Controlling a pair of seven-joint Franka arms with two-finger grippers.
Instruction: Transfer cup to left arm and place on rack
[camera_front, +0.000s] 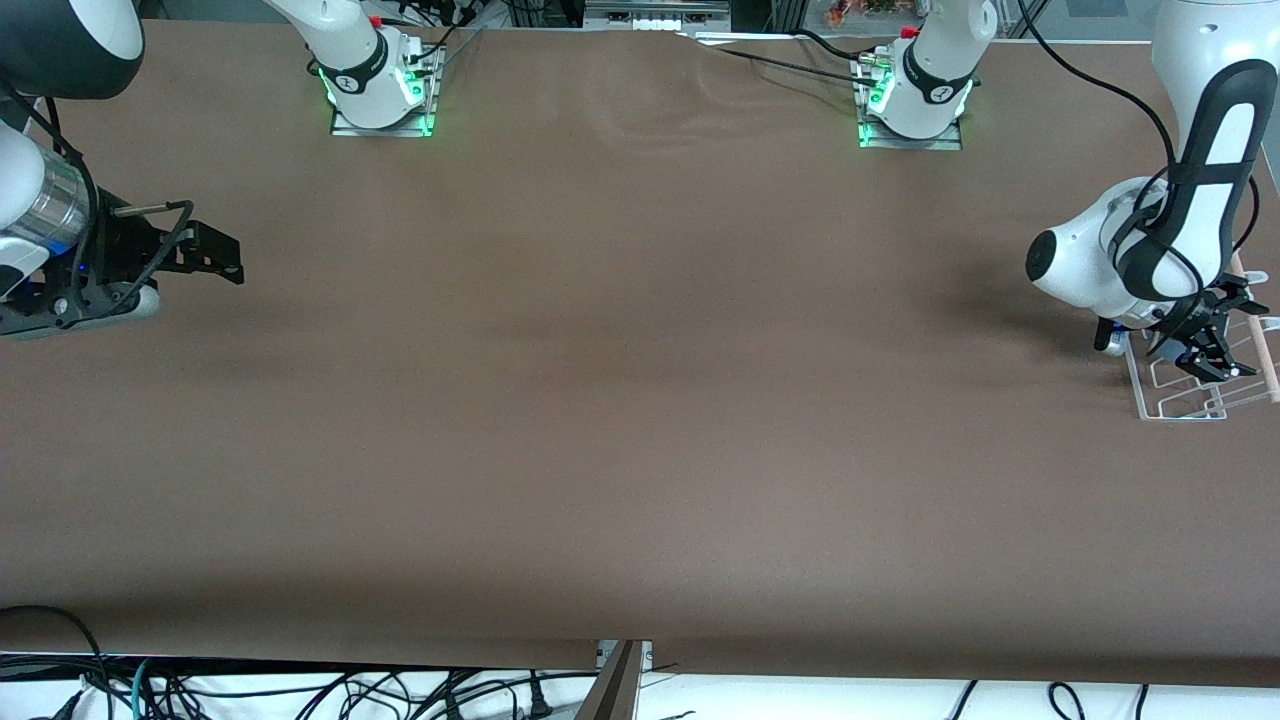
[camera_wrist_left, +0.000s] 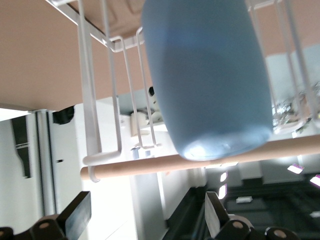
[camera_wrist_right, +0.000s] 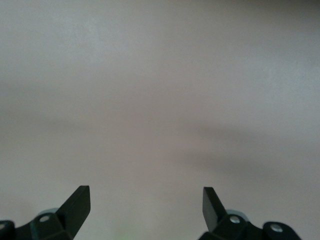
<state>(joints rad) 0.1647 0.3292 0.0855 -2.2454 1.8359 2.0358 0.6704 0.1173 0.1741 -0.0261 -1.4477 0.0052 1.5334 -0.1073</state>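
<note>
Brown counter (camera_front: 600, 400): cup (camera_wrist_left: 210, 80) sits in rack (camera_front: 1190, 385); left gripper (camera_front: 1205, 350) open, should back straight off; right gripper (camera_front: 215, 255) waits open.

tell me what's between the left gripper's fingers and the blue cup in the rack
Nothing: in the left wrist view the left gripper is open and clear of the cup, which sits among the rack's wires.

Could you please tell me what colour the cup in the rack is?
Light blue; the cup shows best in the left wrist view.
</note>
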